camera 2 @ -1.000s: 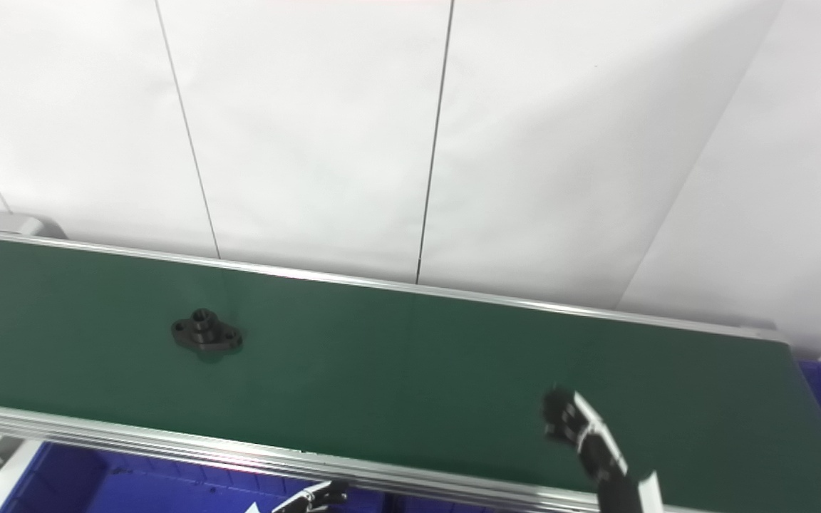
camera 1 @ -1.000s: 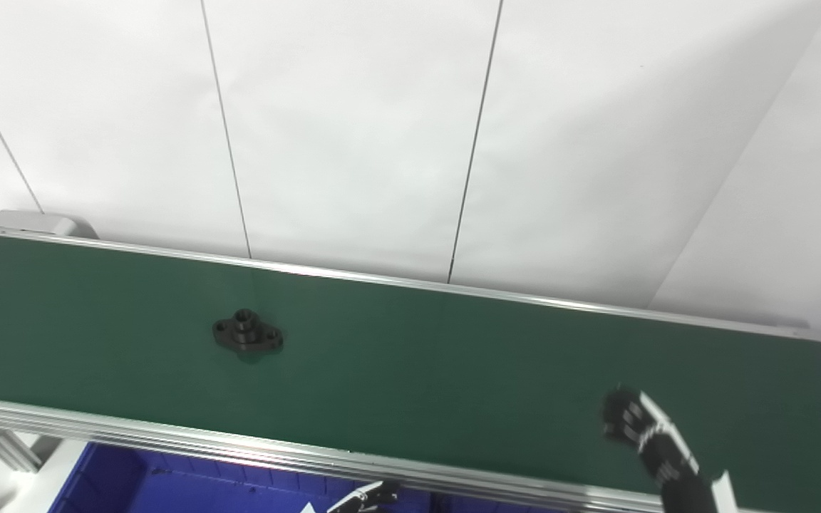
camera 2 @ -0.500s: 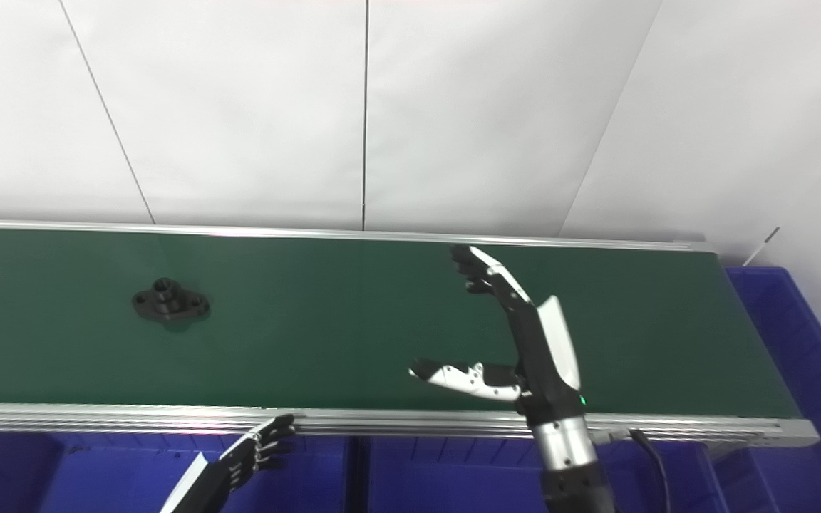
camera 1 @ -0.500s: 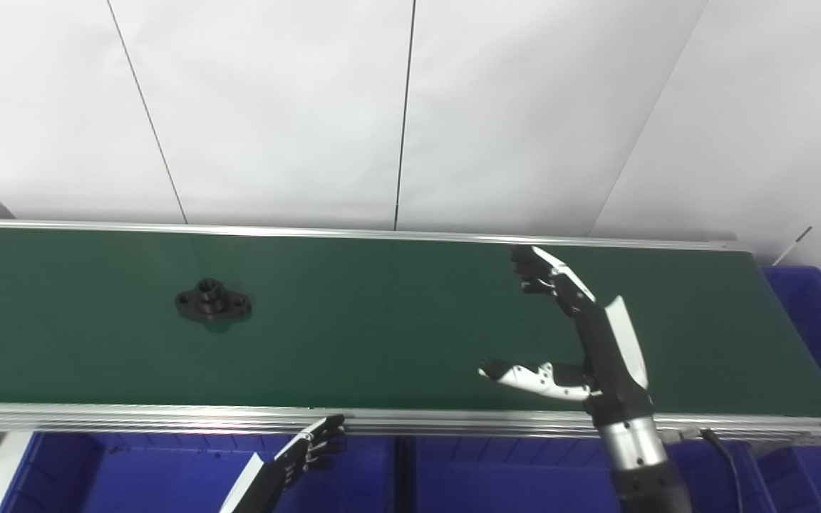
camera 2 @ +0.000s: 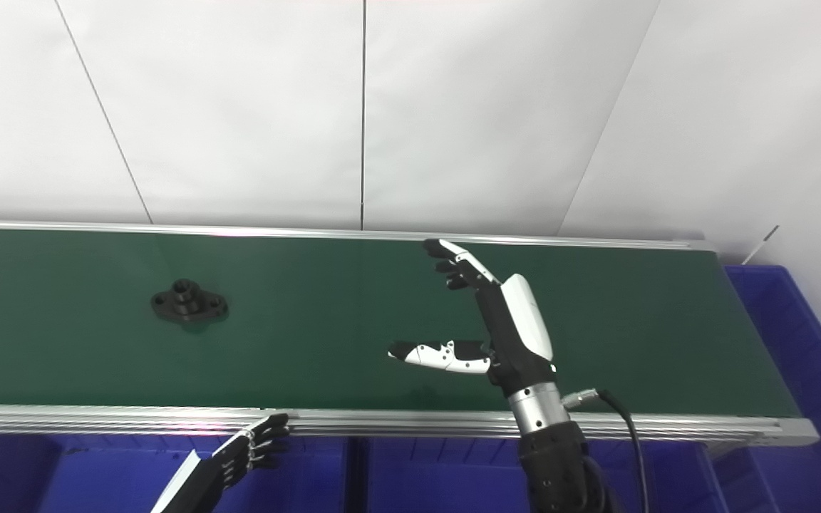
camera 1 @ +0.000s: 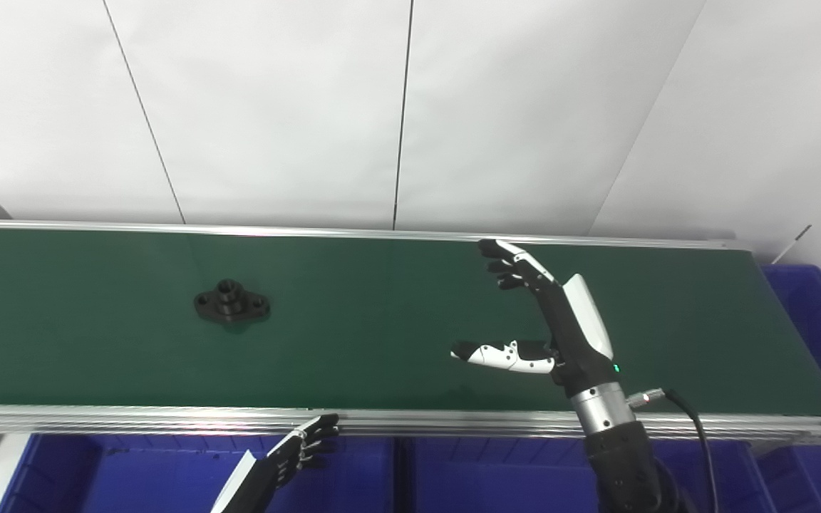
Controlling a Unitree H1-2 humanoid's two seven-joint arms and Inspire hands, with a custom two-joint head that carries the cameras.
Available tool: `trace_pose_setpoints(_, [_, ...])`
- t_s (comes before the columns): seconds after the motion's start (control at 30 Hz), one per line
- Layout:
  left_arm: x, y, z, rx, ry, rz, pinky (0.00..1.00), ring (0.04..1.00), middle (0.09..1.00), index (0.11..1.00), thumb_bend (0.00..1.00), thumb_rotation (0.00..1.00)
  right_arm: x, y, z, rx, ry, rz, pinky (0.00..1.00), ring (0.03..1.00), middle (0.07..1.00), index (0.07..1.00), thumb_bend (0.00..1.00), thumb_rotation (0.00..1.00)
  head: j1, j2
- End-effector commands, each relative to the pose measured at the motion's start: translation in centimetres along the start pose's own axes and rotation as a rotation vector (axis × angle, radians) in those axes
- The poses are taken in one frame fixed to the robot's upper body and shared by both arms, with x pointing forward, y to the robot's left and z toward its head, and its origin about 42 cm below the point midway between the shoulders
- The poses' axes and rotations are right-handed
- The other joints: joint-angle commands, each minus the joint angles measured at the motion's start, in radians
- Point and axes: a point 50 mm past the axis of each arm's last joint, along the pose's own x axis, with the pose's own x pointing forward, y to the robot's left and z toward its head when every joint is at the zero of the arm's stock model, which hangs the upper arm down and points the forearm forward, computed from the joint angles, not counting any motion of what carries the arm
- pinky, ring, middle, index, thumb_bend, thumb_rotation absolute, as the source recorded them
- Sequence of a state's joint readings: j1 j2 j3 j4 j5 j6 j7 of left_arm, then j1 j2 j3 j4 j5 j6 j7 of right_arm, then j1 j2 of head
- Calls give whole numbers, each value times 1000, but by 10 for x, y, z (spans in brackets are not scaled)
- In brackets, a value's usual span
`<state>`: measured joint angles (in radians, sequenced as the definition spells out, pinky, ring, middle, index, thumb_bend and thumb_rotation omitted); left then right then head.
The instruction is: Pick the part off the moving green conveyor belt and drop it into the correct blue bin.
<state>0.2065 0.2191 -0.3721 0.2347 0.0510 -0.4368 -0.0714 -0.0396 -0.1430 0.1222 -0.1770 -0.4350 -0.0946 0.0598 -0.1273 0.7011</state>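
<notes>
This looks like a small factory or a robot test room, a place for sorting parts. A long green conveyor belt point(camera 1: 396, 320) with shiny metal rails runs from side to side under the robot's right hand point(camera 1: 560, 328), and a black metal part point(camera 1: 231, 304) rides on it, well off toward the thumb side of that hand. Blue plastic bins point(camera 1: 132, 477) sit below the belt, nearer than the hand, and plain white wall panels point(camera 1: 275, 107) stand beyond it.
</notes>
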Motion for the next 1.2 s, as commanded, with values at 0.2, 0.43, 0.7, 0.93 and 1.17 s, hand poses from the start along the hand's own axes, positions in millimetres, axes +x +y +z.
trace_pose_setpoints(0.2, [8,-3,6,12,-51,-5,752,808,860,869,849,385,25,0,1,-40,-31,27,640,749,809,823,857,426,34,-11])
trace_pose_setpoints(0.43, [11,-9,6,10,-52,-14,744,795,850,863,837,359,45,6,7,-55,-63,63,706,766,797,819,856,393,71,-17])
trace_pose_setpoints(0.7, [13,-12,6,24,-54,-38,736,776,843,867,833,371,72,14,17,-92,-94,112,681,744,779,817,863,368,86,-23])
trace_pose_setpoints(0.93, [15,-15,8,29,-62,-53,729,767,841,857,822,364,94,23,25,-138,-100,164,686,757,792,831,864,392,88,-28])
trace_pose_setpoints(1.17, [17,-17,8,21,-64,-60,723,761,831,843,818,364,114,32,29,-155,-77,226,661,739,779,850,879,398,88,-37])
